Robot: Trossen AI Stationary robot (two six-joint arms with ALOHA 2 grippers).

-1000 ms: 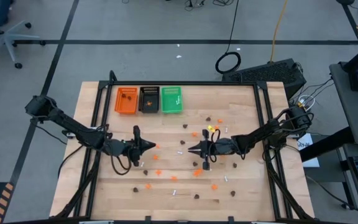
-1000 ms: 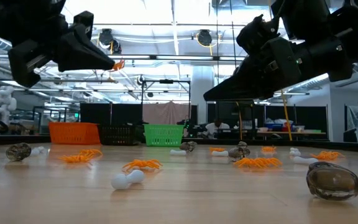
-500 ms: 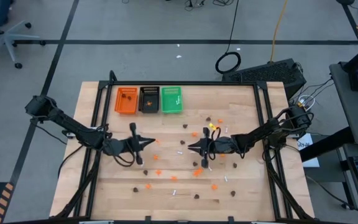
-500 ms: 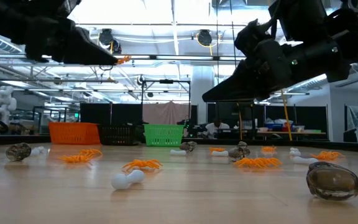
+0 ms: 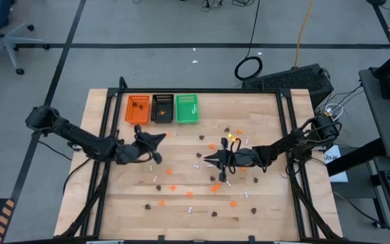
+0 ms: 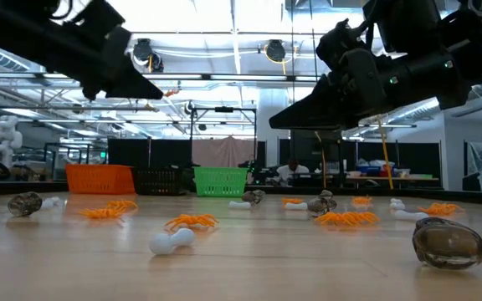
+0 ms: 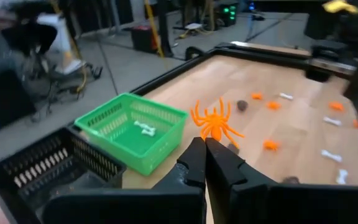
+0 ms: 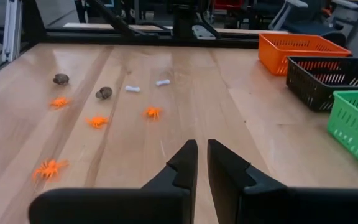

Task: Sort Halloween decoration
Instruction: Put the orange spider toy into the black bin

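One orange spider pinched in the left gripper fingers, carried above the bench near the trays. Next: over to the black tray and release. Right gripper fingers nearly closed, empty, mid-bench among scattered pieces.

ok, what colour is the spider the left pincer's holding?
Orange; the spider shows best in the left wrist view, pinched at the left pincer tips.

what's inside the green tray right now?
A white bone lies on the floor of the green tray in the left wrist view. The near wall hides part of the floor, so anything more there cannot be seen.
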